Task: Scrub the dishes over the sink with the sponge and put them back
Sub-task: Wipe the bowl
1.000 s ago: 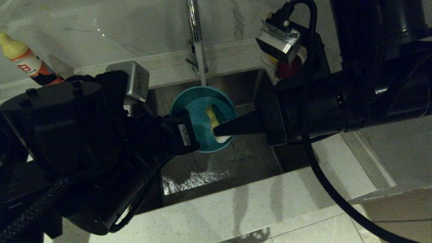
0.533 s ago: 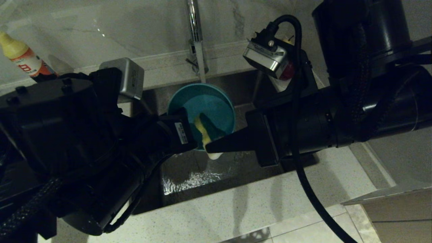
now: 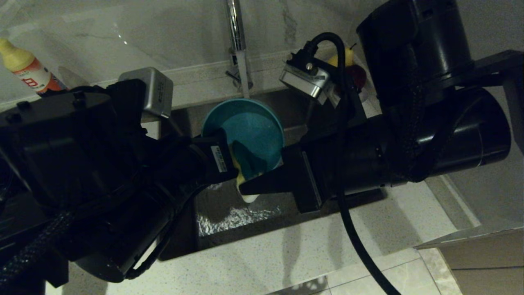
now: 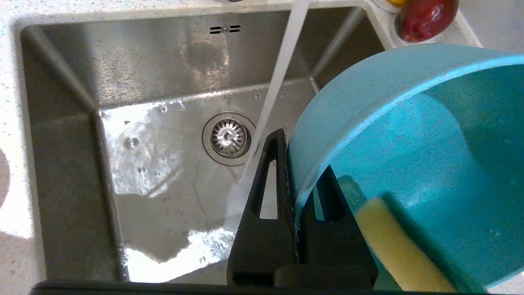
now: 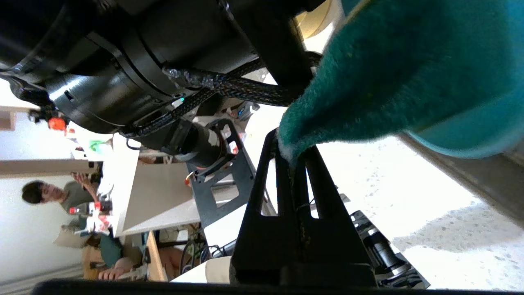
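Observation:
A light blue bowl [image 3: 254,131] [image 4: 409,143] hangs tilted over the sink [image 3: 229,213] [image 4: 82,123]. My left gripper [image 3: 221,138] [image 4: 301,157] is shut on its rim, one finger outside the wall and one inside. The sponge [image 3: 240,176] [image 4: 393,246] [image 5: 389,73], green face on yellow foam, lies against the bowl's inside near that rim. My right gripper [image 3: 243,189] [image 5: 291,149] comes in from the right and is shut on one end of the sponge. Water [image 4: 278,82] runs from the tap [image 3: 235,24] just past the bowl's outer wall.
The drain strainer [image 4: 227,137] sits in the wet basin floor. A white dish with fruit [image 3: 352,67] [image 4: 425,16] stands at the sink's back right corner. A detergent bottle [image 3: 28,69] stands far left on the counter. Pale speckled counter [image 3: 307,250] runs along the front.
My right gripper has dragged the sponge from the middle of the bowl down towards its near rim, close to the left gripper. The bowl and left arm have stayed almost still.

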`<state>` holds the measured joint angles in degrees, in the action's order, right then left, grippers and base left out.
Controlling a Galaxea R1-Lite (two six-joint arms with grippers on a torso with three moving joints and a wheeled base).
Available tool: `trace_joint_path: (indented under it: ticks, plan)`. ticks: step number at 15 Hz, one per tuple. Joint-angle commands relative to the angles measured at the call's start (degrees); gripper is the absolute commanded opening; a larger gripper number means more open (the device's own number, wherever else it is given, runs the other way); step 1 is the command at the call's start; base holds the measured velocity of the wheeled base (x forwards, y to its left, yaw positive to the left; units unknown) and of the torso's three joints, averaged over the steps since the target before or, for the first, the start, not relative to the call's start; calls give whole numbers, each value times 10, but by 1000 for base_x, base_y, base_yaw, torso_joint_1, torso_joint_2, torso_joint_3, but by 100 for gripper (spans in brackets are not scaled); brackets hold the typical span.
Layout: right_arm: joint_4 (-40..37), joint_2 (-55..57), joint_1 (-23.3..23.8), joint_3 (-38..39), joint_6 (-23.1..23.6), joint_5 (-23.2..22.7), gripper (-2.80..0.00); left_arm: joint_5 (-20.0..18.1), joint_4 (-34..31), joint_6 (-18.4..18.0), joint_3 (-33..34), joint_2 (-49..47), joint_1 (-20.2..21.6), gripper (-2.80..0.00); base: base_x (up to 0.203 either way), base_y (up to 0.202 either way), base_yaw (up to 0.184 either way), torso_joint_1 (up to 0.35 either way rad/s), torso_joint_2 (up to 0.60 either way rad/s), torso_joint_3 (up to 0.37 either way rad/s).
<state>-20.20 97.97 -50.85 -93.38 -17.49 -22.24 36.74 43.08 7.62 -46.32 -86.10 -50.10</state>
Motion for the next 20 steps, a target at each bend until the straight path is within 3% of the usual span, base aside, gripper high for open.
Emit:
trace_joint_path:
  ticks: [1, 8, 15, 18, 20]
  plan:
    - [-1, -14, 23, -1, -1, -1, -280, 3, 2, 2, 8, 1, 4, -280, 0, 0, 0, 0, 0, 0]
    - [-7, -43, 44, -70, 1, -2, -280, 1, 0, 2, 10, -7, 27, -280, 0, 0, 0, 0, 0, 0]
    - [-10, -115, 43, -46, 2, -3, -280, -1, -10, 8, 5, -43, 67, -280, 0, 0, 0, 0, 0, 0]
    - [-26, -150, 47, -32, 2, -2, -280, -16, -91, 36, -19, -50, 80, -280, 0, 0, 0, 0, 0, 0]
    - [-25, -172, 61, 0, 2, -2, -280, -56, -210, 79, -59, -50, 93, -280, 0, 0, 0, 0, 0, 0]
